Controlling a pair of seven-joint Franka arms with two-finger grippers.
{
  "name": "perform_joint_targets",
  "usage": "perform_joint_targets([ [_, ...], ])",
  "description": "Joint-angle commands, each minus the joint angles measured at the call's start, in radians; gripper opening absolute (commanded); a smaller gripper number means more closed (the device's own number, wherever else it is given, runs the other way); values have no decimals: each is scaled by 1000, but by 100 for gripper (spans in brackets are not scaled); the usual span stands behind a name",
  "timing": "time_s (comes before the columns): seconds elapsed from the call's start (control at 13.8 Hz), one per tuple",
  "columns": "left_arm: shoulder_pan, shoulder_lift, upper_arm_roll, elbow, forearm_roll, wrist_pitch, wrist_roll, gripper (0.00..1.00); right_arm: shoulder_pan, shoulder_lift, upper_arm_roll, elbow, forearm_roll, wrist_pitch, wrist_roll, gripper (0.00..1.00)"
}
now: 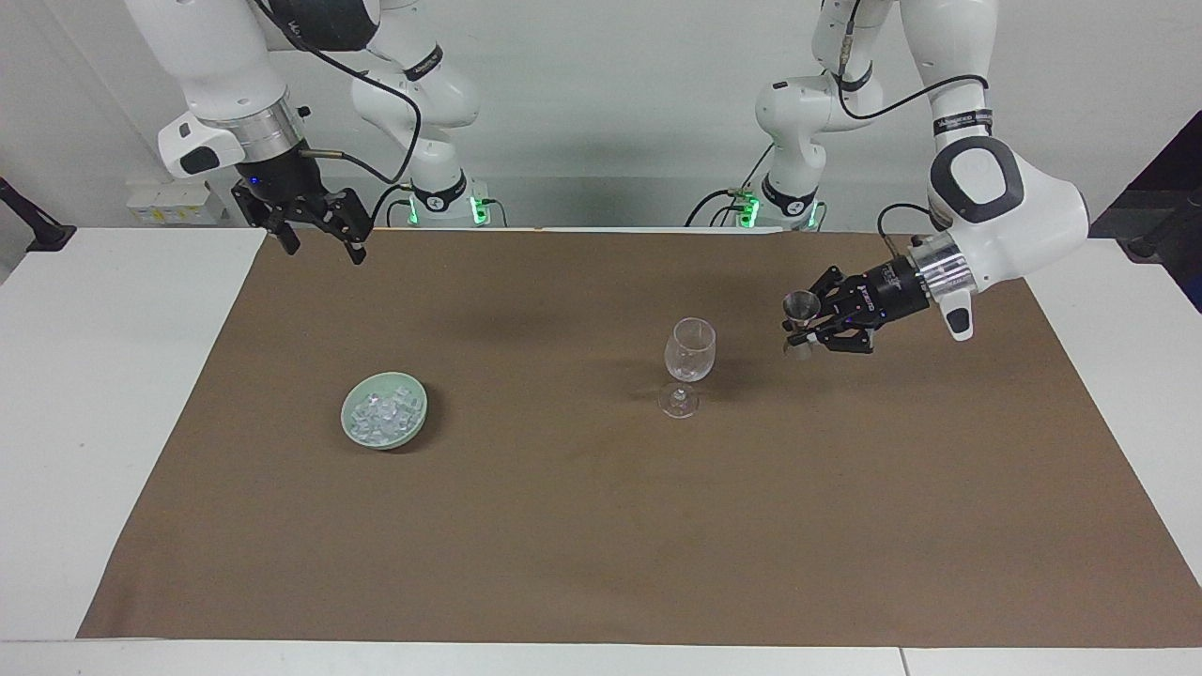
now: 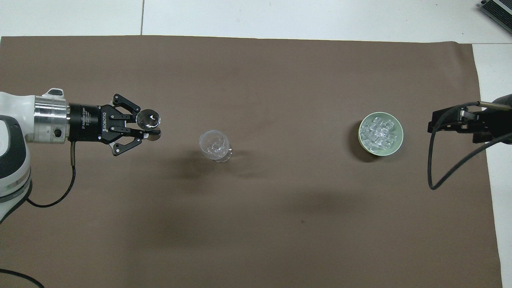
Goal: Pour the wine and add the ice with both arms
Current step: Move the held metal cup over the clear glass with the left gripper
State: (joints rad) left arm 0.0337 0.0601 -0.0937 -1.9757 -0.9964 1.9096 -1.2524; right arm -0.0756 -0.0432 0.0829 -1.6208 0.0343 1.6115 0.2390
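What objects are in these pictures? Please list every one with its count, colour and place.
wine glass: one, clear, upright mid-cloth
bowl: one, pale green, toward the right arm's end
ice: many cubes, clear, in the bowl
small cup: one, silver, stemmed, held above the cloth beside the wine glass
cloth: one, brown, covering the table
table: one, white
left gripper: black, shut on the small cup
right gripper: black, open, waiting above the cloth's edge nearest the robots

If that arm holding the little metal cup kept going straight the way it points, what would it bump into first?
Probably the wine glass: the left gripper with its cup points at its bowl, though the height match is hard to judge.
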Motion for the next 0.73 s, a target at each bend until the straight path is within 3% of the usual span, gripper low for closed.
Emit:
perform_joint_targets([
  [0.0, -86, -37, 15, -40, 7, 83, -21, 0, -12, 5, 4, 7, 22, 8, -21, 100],
  [0.36, -141, -37, 15, -40, 42, 126, -44, 0, -12, 5, 4, 7, 22, 8, -21, 100],
  [0.65, -201, -37, 15, -38, 137, 184, -87, 0, -12, 5, 4, 7, 22, 8, -21, 100],
])
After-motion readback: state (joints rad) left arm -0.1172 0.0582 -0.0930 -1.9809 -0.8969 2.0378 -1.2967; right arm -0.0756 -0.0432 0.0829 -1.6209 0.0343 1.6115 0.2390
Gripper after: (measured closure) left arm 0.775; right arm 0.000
